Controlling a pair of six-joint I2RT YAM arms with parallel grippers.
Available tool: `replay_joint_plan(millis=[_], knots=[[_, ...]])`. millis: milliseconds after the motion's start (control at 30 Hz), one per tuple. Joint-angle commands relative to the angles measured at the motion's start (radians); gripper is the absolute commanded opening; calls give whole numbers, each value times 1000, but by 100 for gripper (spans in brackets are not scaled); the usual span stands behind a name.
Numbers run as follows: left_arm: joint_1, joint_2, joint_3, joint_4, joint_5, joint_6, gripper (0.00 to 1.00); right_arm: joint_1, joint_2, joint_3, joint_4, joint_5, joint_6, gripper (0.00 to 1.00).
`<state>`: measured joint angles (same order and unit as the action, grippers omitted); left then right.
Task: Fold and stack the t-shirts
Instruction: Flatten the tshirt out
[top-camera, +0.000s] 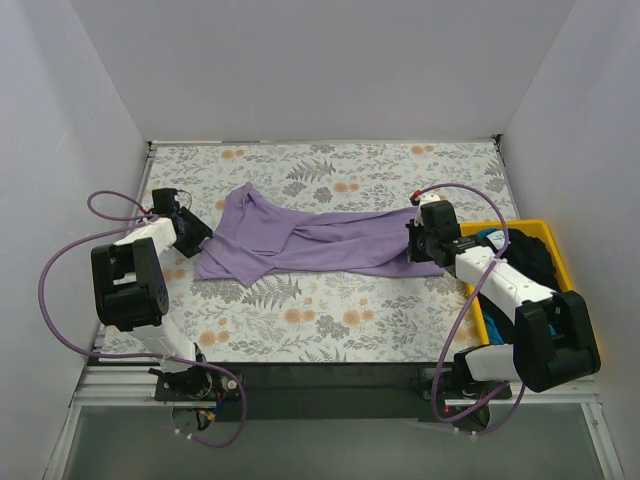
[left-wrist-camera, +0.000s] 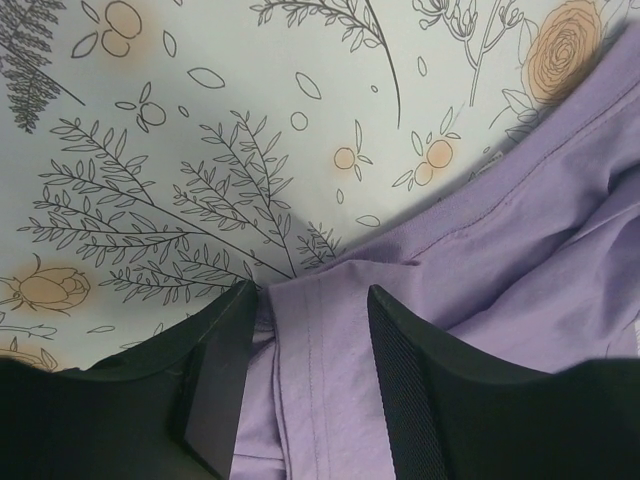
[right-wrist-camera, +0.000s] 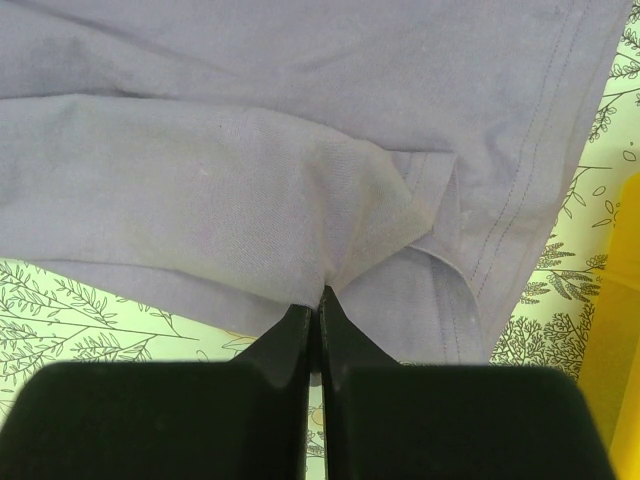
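Floral tabletop (top-camera: 330, 320): right gripper (right-wrist-camera: 318, 300) pinched lavender fabric t-shirt (top-camera: 320, 240), yellow plastic tray (right-wrist-camera: 620, 340) just rightward; left gripper (left-wrist-camera: 315, 295), jaws parted, straddled its hem.

Top view looks down from the table's (top-camera: 330, 330) near edge; both wrist views sit close over the shared lavender t-shirt (top-camera: 320, 240).

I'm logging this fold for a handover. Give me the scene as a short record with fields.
in work: purple shirt, lying rumpled across the table
left pincer: open, jaws astride a stitched edge of the shirt
right pincer: shut on a fold of the shirt
tray: yellow, by the right arm, holding a blue shirt and a black shirt
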<state>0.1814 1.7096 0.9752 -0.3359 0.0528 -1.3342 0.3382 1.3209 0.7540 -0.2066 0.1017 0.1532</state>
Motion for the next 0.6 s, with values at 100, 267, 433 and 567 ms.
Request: replay_joint_plan(millis=[100, 267, 433, 567], knots=[[0, -28, 49, 0, 50, 7, 43, 4, -20, -7, 32, -4, -12, 4], [0, -45, 68, -9, 70, 12, 42, 5, -19, -7, 32, -2, -11, 4], [-3, -44, 72, -15, 81, 17, 43, 5, -19, -8, 30, -2, -12, 4], [-11, -42, 74, -17, 88, 23, 43, 5, -17, -10, 32, 0, -12, 4]])
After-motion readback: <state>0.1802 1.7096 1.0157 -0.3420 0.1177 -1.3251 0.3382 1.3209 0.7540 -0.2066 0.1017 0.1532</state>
